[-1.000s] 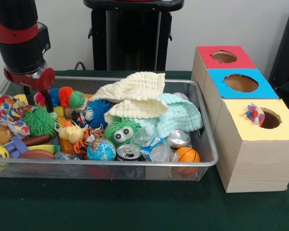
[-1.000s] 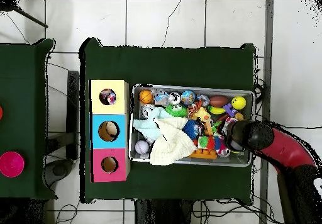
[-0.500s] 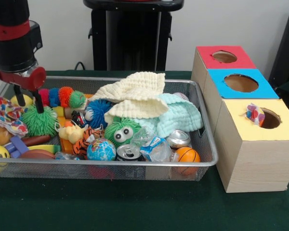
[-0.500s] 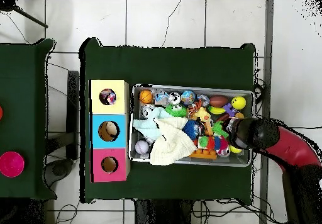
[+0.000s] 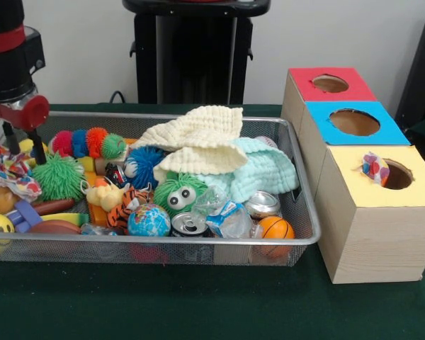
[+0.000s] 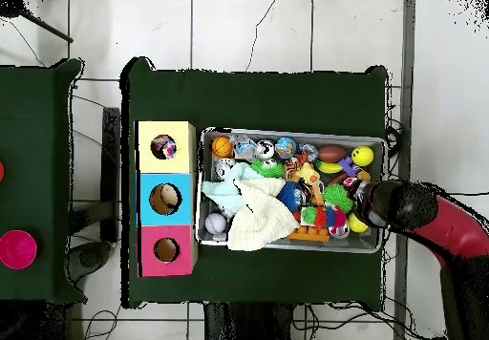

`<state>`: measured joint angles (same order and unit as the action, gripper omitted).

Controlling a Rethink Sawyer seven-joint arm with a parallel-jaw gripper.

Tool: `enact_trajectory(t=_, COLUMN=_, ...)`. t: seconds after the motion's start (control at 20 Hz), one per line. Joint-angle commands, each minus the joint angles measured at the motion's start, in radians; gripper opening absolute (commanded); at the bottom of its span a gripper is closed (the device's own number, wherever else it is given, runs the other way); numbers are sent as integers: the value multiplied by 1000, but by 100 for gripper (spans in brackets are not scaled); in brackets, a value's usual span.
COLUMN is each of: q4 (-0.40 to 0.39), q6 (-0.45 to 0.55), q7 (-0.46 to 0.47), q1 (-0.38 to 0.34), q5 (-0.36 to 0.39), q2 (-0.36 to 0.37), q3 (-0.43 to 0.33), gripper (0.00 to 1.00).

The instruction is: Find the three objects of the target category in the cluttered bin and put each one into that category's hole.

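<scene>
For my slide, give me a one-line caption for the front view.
Sawyer's end effector hovers over the toy-filled wire bin, beside three sorting boxes.

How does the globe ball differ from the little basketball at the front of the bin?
The globe ball is blue and green with a map print; the basketball is orange with black lines. The globe ball sits left of the open can, the basketball right of it, toward the boxes. Both are round and lie near the front rim.

Even, bright indoor light; soft shadow under bin [image 5: 297,237] on worktop [image 5: 198,304]. No glare. Front view slightly soft throughout.
</scene>
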<state>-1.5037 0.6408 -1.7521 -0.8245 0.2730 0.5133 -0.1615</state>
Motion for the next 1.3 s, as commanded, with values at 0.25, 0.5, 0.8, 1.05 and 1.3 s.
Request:
enact_trajectory(t=0.25, q4=92, q6=-34, q7=-30, q1=-13, q5=7, q2=-119, q3=-36, gripper=100)
enact_trajectory(t=0.5, q4=164, q6=-70, q7=-6, q1=-15, q5=30, q2=-215, q3=-46, gripper=100)
enact_trajectory(t=0.8, q4=258, q6=-97, q7=4, q1=2, q5=46, q2=-331, q3=-46, gripper=100)
enact_trajectory(t=1.05, q4=287, q6=-50, q7=53, q1=-9, q5=52, q2=-343, q3=-60, gripper=0)
enact_trajectory(t=1.3, q4=281, q6=-16, q7=15, q1=16, q5=54, q2=-320, q3=-26, gripper=0)
